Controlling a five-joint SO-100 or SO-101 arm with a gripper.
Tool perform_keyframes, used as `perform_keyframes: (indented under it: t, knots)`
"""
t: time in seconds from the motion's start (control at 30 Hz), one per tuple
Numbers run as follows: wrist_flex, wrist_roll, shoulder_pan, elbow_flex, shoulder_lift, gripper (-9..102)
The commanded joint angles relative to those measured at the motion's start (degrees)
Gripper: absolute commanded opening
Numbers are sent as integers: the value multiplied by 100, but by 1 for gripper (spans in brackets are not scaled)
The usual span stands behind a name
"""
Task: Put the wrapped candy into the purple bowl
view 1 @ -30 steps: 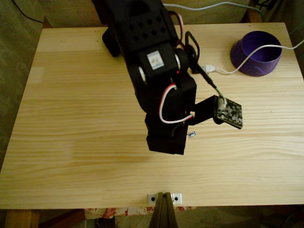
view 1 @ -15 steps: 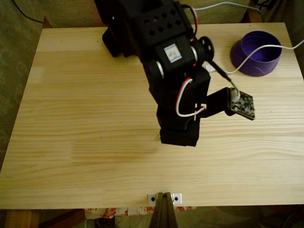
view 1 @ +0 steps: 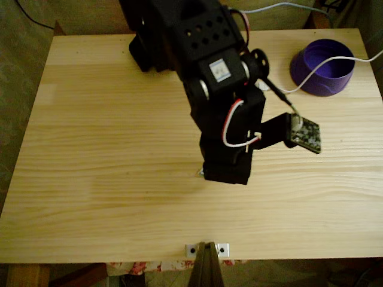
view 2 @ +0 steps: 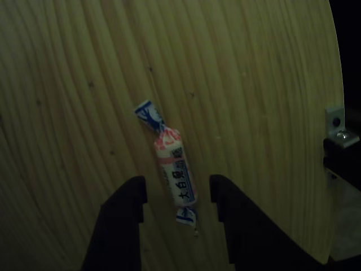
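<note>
Candy handling first: you are dealing with the wrapped candy (view 2: 174, 164), which looks very light, with a firm body and thin, crinkly twisted ends. Expect the wrapper film to be slick, so a pinch on the twists would probably slip or tear. Take hold across the middle of the pale body, with one finger on each long side.

Position: in the other view the candy lies flat on the worktop (view 2: 254, 84), its long axis running roughly away from the camera and tilted slightly to the left at the far end. The pincer (view 2: 177, 189) stands part open and empty, with its two dark fingers either side of the near half of the candy. Neither finger touches it; a visible gap of wood shows on both sides. The far twist projects beyond the fingertips, and the near twist sits between the fingers. How high the fingertips are above the wood cannot be told.

In the fixed view the arm hangs over the middle of the worktop, and the purple bowl (view 1: 311, 78) sits well apart at the far right corner, with a white cable (view 1: 335, 61) draped across its rim.
</note>
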Motion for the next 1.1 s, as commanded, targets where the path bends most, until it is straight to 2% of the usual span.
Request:
perform_keyframes:
  t: [0.0, 0.6, 0.8, 1.07]
  knots:
    - [-123, 97, -44, -70, 132, 22]
    - [-475, 211, 35, 123, -246, 23]
    - [-519, 158, 35, 149, -316, 18]
    - [-545, 88, 79, 308, -325, 16]
